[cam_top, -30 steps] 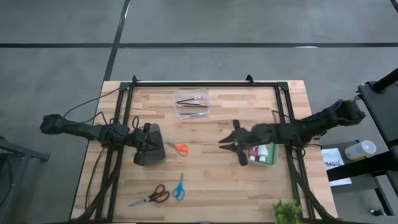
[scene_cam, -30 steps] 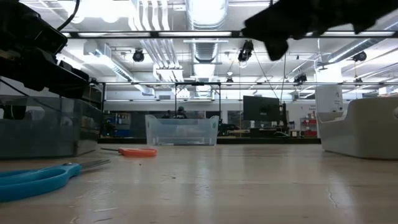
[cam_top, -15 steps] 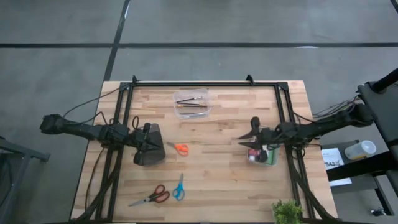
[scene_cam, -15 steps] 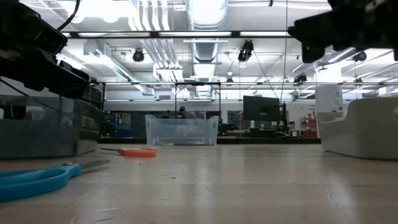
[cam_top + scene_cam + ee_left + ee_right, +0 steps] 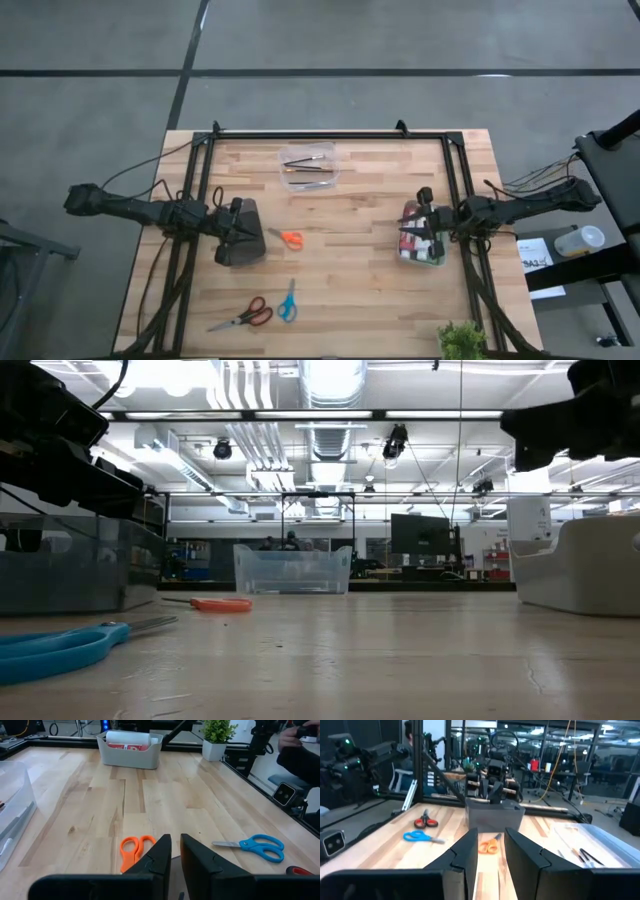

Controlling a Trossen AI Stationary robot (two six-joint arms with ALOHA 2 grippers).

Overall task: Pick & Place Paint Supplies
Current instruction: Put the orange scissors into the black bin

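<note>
Orange scissors (image 5: 290, 238), blue scissors (image 5: 287, 301), red scissors (image 5: 246, 316); pale wood table (image 5: 340, 290); green plant (image 5: 461, 341).
</note>
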